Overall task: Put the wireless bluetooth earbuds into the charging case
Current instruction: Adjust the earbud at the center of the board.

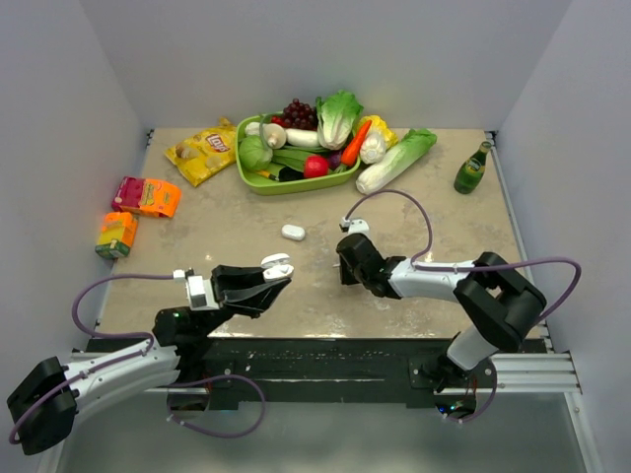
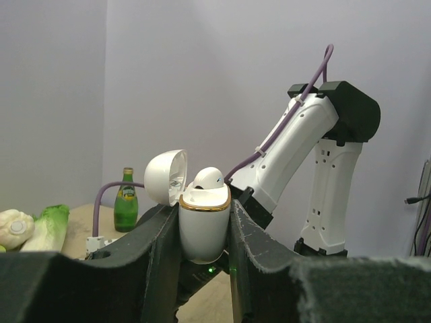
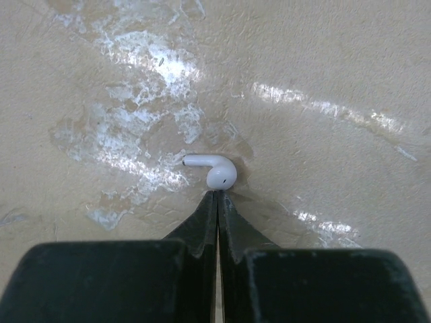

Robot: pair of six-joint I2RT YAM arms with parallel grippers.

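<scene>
Right claw [image 3: 217, 195] shut, empty; earbud [image 3: 214, 171] just ahead of its tips, stem lying crosswise. Left claw [image 2: 204, 215] grips the open charging case [image 2: 204, 232].

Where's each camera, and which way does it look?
Top: high behind, looking down on the table; left arm and right arm show.
Left wrist: on the left pincer, looking sideways past its clamped charging case at the right arm; its fingers show.
Right wrist: on the right pincer, looking down at an earbud; shut fingers show.
Shared: top and left wrist both show the case and green bottle.
</scene>
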